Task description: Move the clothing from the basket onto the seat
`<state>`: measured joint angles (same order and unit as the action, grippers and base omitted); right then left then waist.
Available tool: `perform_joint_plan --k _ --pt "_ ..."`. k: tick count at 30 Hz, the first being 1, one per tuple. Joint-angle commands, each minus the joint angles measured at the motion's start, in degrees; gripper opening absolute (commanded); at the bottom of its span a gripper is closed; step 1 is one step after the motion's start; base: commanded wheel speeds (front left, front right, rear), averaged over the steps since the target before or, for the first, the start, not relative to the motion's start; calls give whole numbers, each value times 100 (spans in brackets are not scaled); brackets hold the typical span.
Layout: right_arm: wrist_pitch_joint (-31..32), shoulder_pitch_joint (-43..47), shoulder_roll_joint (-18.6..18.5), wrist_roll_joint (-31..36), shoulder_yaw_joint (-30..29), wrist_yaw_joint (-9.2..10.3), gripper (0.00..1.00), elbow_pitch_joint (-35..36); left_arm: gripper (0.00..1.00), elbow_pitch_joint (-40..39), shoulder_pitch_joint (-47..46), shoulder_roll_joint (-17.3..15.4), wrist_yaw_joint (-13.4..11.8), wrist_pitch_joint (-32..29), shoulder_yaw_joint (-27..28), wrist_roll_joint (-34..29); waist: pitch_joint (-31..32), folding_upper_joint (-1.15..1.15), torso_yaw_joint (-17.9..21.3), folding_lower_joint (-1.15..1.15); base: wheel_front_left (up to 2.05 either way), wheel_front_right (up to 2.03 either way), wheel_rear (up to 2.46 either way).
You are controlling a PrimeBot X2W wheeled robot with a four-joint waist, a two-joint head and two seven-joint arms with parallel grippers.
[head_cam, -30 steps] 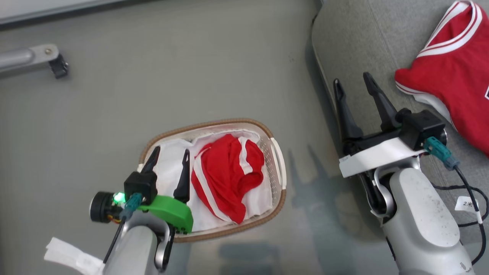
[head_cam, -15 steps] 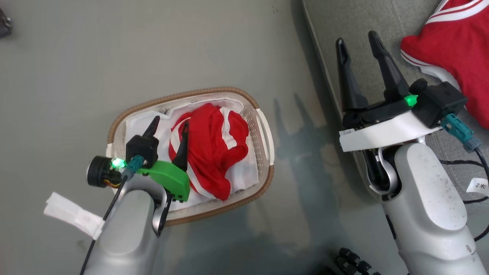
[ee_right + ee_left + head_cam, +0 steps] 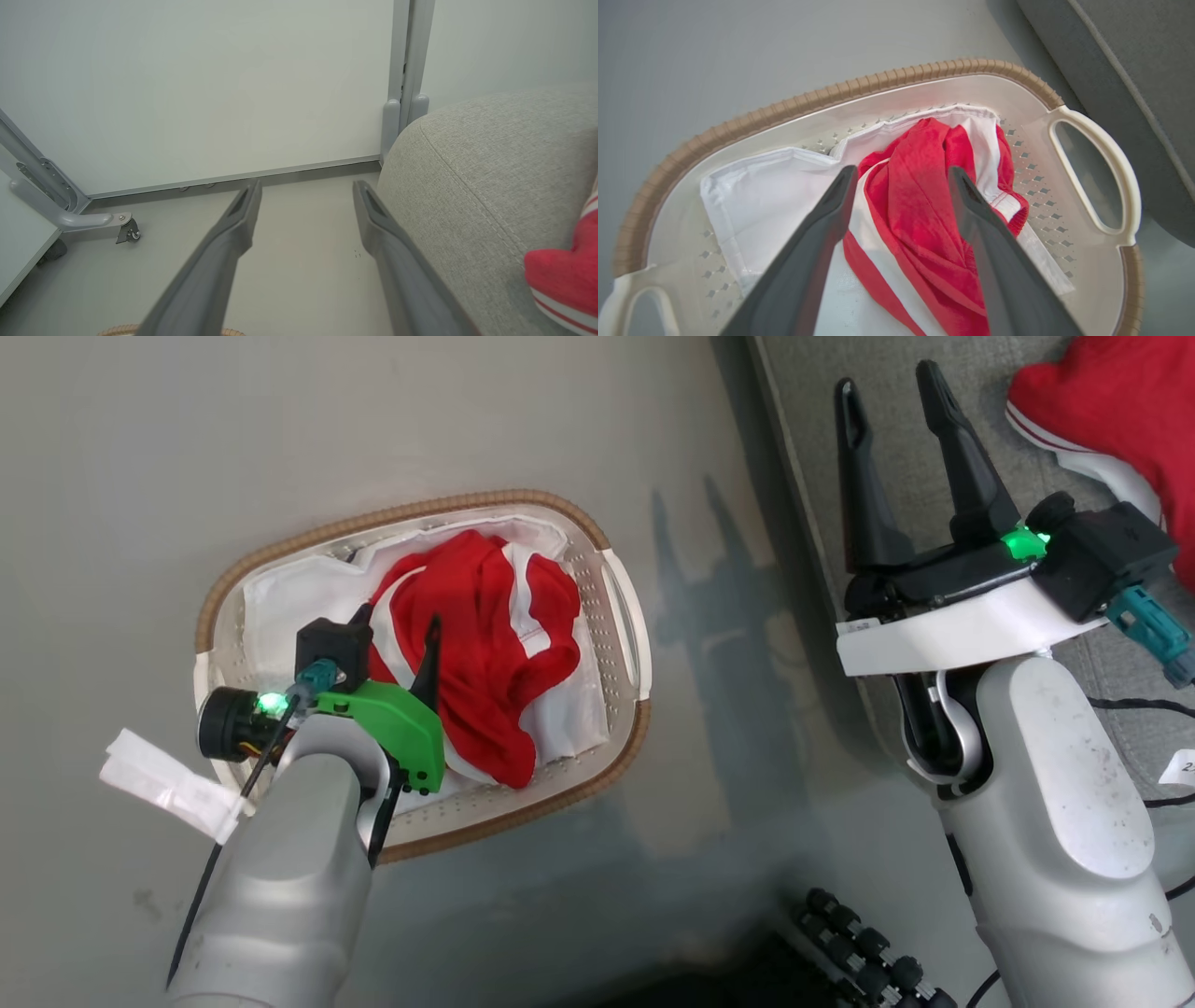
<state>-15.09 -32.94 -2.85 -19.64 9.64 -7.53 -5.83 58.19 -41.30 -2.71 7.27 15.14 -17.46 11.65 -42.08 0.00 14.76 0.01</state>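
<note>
Spread left gripper (image 3: 399, 616) is hovering over red clothing (image 3: 485, 644) in the basket (image 3: 560, 509), centre left; spread right gripper (image 3: 885, 375) is hanging over the seat (image 3: 999, 448) edge, upper right, floor (image 3: 700, 709) between.

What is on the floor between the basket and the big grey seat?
Nothing: the floor between the basket and the seat is bare, with a dark shadow on it. The head view shows it.
</note>
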Motion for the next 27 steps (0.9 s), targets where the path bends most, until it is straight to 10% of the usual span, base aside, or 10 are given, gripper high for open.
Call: perform_joint_plan --k 1,27 --pt "-10 -74 -15 -13 -10 8 100 45 100 133 -172 -39 22 -1 -77 69 -175 0 35 -1 0 0 0" --pt "-10 -198 -16 64 -65 8 100 286 100 1257 -1231 -37 -129 -290 -1465 852 -821 0 -11 -1 0 0 0"
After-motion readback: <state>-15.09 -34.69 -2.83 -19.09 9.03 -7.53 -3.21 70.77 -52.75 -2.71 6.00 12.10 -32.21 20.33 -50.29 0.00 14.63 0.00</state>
